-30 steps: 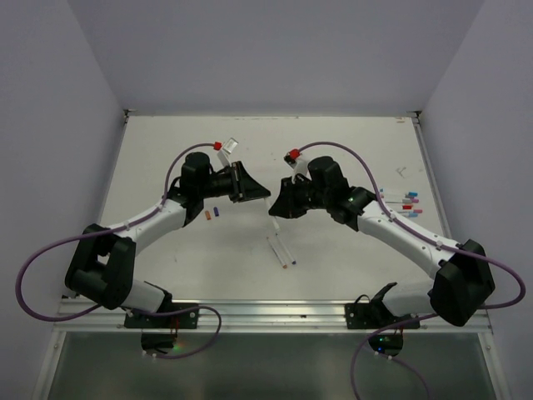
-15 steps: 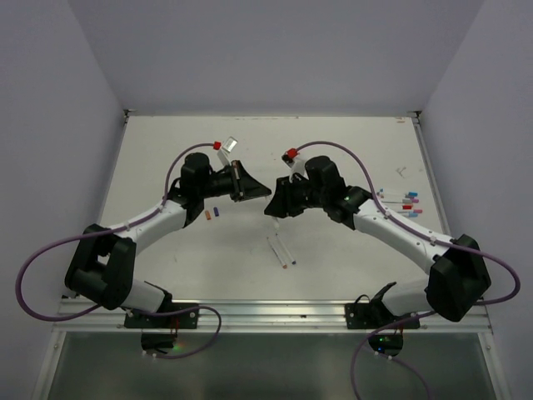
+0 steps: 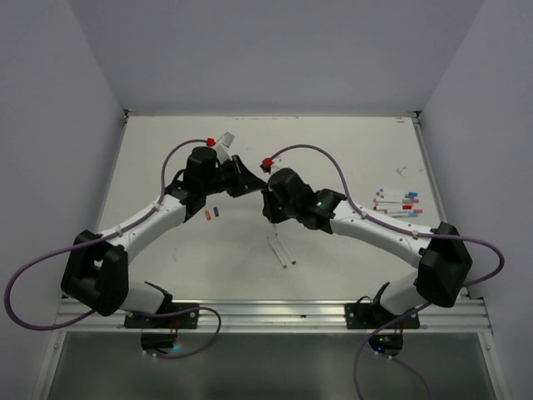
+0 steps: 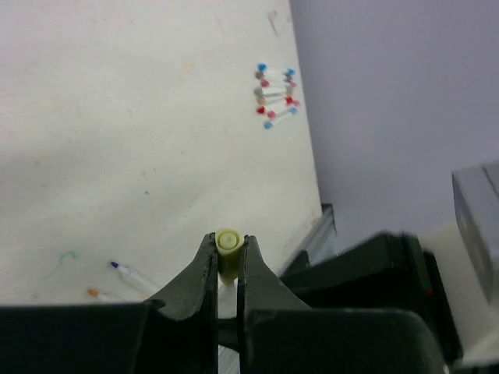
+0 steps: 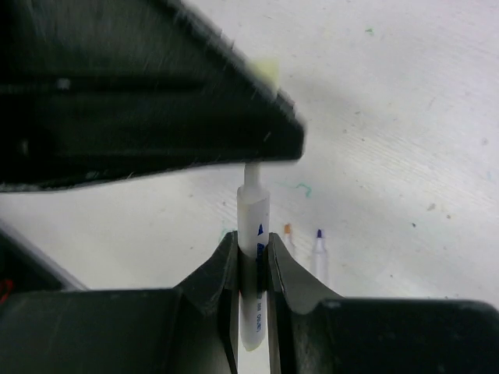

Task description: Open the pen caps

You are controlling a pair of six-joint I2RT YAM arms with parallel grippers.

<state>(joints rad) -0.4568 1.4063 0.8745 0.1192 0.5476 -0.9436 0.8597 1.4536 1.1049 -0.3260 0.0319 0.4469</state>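
The two arms meet nose to nose over the middle of the worktop [image 3: 333, 142], just above centre in the overhead view. The left claw [image 4: 227, 259] is pinched almost shut on a yellow cap [image 4: 228, 241], whose round end pokes up between the fingertips at lower centre of the left wrist view. The right claw [image 5: 252, 248] is closed tight round a white pen body [image 5: 253, 212], held upright at lower centre of its own view. The pen's thin neck runs up behind the dark finger of the left claw, with a sliver of yellow showing above, so I can't tell how far the cap sits on it.

Down on the worktop, two loose caps [image 3: 210, 213], one orange and one purple, lie side by side left of centre. Two bare pens [image 3: 281, 248] lie together below the claws, one with an orange tip, the other purple. A bundle of pens [image 3: 398, 201] with red, blue and pink ends sits far to the right.
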